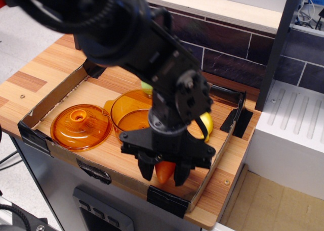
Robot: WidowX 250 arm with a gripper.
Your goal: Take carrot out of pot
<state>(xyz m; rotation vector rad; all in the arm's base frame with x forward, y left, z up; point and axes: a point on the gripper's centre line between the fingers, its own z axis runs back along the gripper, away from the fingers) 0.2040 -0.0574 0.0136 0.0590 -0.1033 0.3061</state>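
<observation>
My black gripper [164,173] is shut on the orange carrot [165,171], which points down between the fingers low over the front of the cardboard tray, near its front wall. The translucent amber pot [129,117] stands behind and to the left of the gripper, with my arm covering its right side. I see nothing lying in the part of the pot that shows.
The matching orange lid [81,126] lies flat at the tray's left. A yellow banana [206,123] peeks out right of my arm. A bit of something green [146,88] shows behind the pot. The cardboard tray wall [169,201] runs along the front. A white block [291,140] stands at the right.
</observation>
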